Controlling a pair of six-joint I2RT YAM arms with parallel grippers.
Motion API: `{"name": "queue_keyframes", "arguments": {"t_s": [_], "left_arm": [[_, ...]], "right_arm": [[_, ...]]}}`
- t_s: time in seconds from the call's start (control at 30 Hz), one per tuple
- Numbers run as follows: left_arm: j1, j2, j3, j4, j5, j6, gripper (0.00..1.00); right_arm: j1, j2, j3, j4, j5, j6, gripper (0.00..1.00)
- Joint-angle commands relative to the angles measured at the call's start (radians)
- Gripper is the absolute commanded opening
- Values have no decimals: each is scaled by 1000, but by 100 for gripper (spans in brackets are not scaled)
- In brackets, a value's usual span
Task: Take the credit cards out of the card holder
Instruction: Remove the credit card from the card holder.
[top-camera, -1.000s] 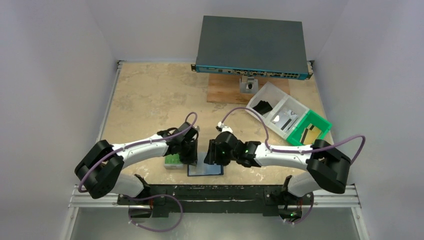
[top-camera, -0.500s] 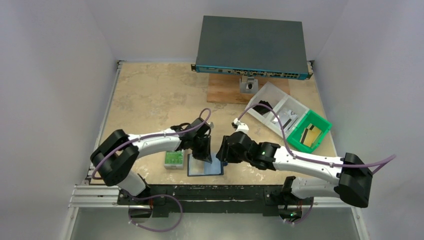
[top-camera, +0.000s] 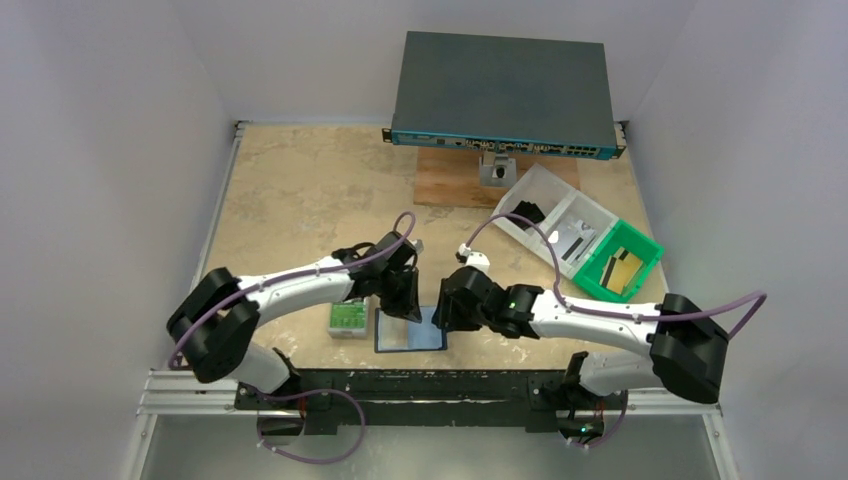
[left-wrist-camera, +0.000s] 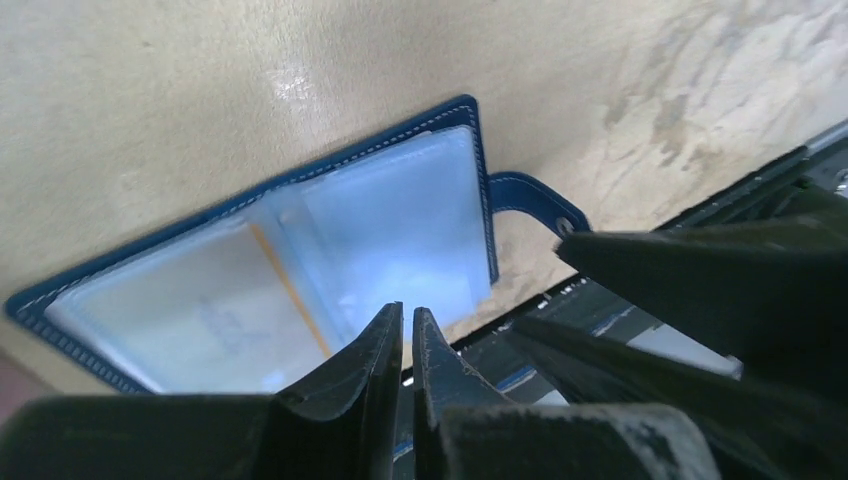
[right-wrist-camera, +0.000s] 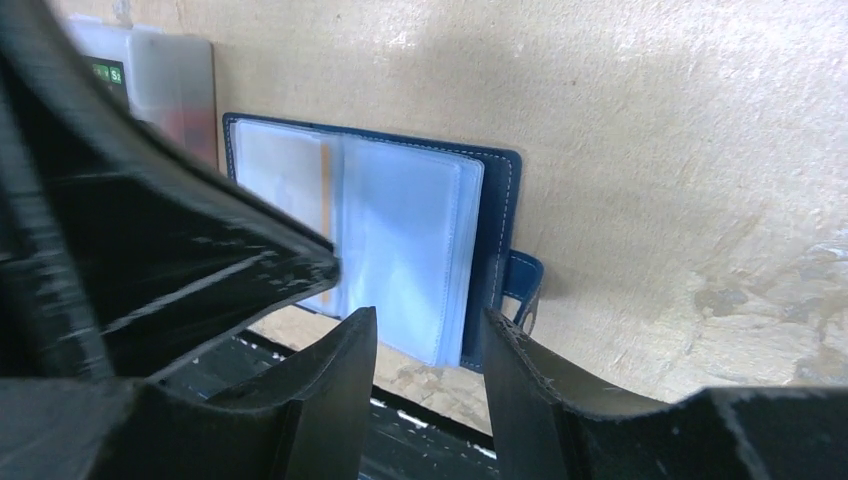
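The card holder (top-camera: 410, 338) lies open flat near the table's front edge, navy outside with light-blue clear sleeves (left-wrist-camera: 390, 230) inside. A thin tan edge of a credit card (left-wrist-camera: 290, 290) shows in the sleeve by the fold, also in the right wrist view (right-wrist-camera: 325, 190). My left gripper (top-camera: 405, 306) hovers over the holder's far edge, its jaws (left-wrist-camera: 408, 315) shut to a hairline slit with nothing between them. My right gripper (top-camera: 443, 314) hangs above the holder's right edge, near the snap tab (right-wrist-camera: 522, 280). It stands open (right-wrist-camera: 430, 325) and empty.
A grey case with a green label (top-camera: 347, 318) sits just left of the holder. A clear organiser tray (top-camera: 553, 215) and a green bin (top-camera: 640, 245) with tan flat pieces stand at the right. A network switch (top-camera: 500, 95) on a wooden block (top-camera: 450, 180) is at the back.
My left gripper has moved slightly right over the card holder. The right arm drew back slightly to the right. The holder has not moved.
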Motion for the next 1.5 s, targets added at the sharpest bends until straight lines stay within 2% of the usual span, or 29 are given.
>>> {"name": "queue_keyframes", "arguments": {"t_s": [0.0,0.2,0.33,0.8,1.17,1.47], "left_arm": [[37,-144,6,-78,-52,30,9],[105,-260,-47,-197,-118,62,10],[129,-286,-94,-221,-150,78,9],[130,-187,-156,-129,-146,74,4],[125,-98,-181,-39,-87,60,3],[79,-49,-177,6,-64,17,2]], "right_arm": [[1,27,57,65,-23,-29,43],[30,120,128,88,-48,-47,43],[51,195,165,114,-64,-53,43],[60,390,195,251,-153,-48,42],[52,425,134,289,-174,-10,42],[15,404,48,340,-190,2,42]]}}
